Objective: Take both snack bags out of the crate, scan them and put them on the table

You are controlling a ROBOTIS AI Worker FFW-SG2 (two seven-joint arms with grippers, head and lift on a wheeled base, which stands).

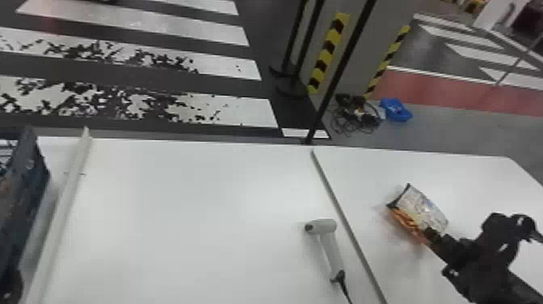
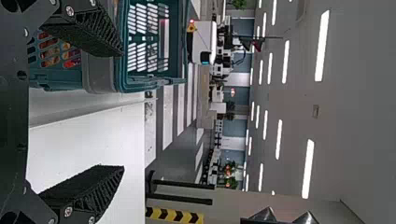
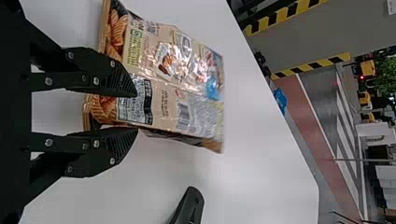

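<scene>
In the head view my right gripper [image 1: 433,237] is at the near corner of an orange-and-white snack bag [image 1: 423,209] over the right part of the table; in the right wrist view the gripper [image 3: 135,111] is shut on the bag [image 3: 163,86], its printed back and barcode showing. My left gripper [image 1: 14,286] is out of the head view. Its fingers stand open and empty in the left wrist view, gripper [image 2: 123,109] beside the crate [image 2: 100,74]. Red and orange packaging [image 2: 50,51] shows through the crate's slots. The scanner [image 1: 329,242] lies mid-right on the table.
The crate [image 1: 30,194] stands at the far left beside a pale raised strip [image 1: 66,198]. A dark seam [image 1: 343,214] crosses the white table [image 1: 182,218] between scanner and bag. The scanner's black cable [image 1: 344,288] runs to the near edge. Beyond the table stands a black post [image 1: 329,93].
</scene>
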